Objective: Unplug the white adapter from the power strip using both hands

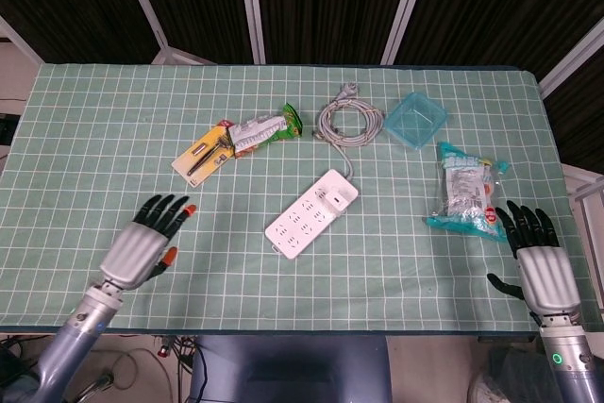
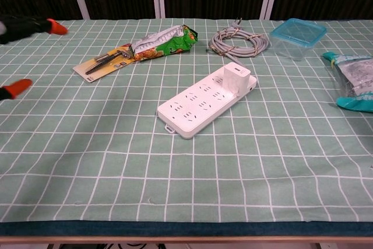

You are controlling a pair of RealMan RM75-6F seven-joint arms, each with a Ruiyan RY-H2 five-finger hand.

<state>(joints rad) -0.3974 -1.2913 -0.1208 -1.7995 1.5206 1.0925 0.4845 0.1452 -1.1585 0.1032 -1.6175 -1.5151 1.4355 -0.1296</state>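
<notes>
A white power strip (image 1: 310, 215) (image 2: 203, 100) lies slantwise at the table's middle. The white adapter (image 1: 334, 197) (image 2: 236, 77) is plugged into its far right end. My left hand (image 1: 148, 239) hovers over the near left of the table, fingers spread, holding nothing; in the chest view only its orange fingertips (image 2: 56, 27) show at the left edge. My right hand (image 1: 537, 257) is at the near right edge, fingers spread and empty, beside the snack bag; the chest view does not show it.
A coiled grey cable (image 1: 347, 122) (image 2: 240, 42) lies behind the strip. A carded tool (image 1: 203, 157) and a green snack bag (image 1: 264, 128) sit to the back left. A clear blue box (image 1: 415, 120) and a teal packet (image 1: 465, 192) are on the right.
</notes>
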